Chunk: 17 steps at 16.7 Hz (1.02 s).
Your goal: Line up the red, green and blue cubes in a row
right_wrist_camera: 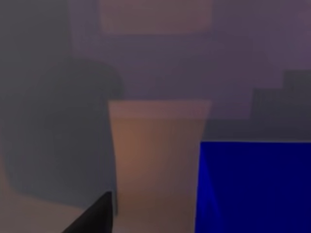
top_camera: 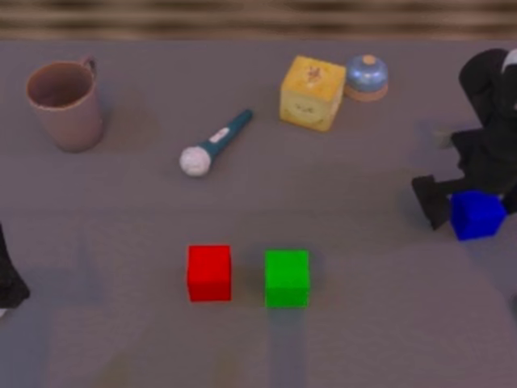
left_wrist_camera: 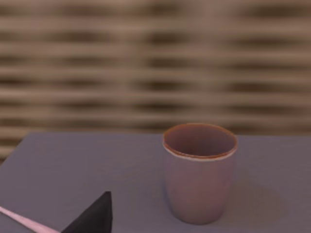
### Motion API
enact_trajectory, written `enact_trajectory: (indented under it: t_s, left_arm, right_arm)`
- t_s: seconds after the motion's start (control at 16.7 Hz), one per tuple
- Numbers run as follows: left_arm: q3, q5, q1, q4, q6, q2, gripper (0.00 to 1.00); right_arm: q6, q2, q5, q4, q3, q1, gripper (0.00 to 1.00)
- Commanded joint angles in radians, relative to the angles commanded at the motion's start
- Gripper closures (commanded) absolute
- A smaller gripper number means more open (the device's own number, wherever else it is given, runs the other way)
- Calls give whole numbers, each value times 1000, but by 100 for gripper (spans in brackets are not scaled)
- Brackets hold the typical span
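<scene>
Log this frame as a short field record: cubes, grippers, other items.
red cube: front centre of the table, left of the green one
green cube: beside red, small gap
blue cube: far right, at the right gripper
left arm: parked at left edge
other: mug, microphone, yellow cube, bell
row: not yet complete

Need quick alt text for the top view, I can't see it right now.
Red cube and green cube sit side by side at centre front; the right end effector is at the blue cube near the table's right edge.
</scene>
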Motion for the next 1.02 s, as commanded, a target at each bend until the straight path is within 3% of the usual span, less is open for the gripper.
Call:
enact_trajectory:
  t_s: [0.18,0.96,1.02]
  left_arm:
    - [0,0,0,0,0,0,0]
    - [0,0,0,0,0,0,0]
    - [0,0,0,0,0,0,0]
  right_arm:
    - [0,0,0,0,0,0,0]
    - [0,0,0,0,0,0,98]
    - [0,0,0,0,0,0,100]
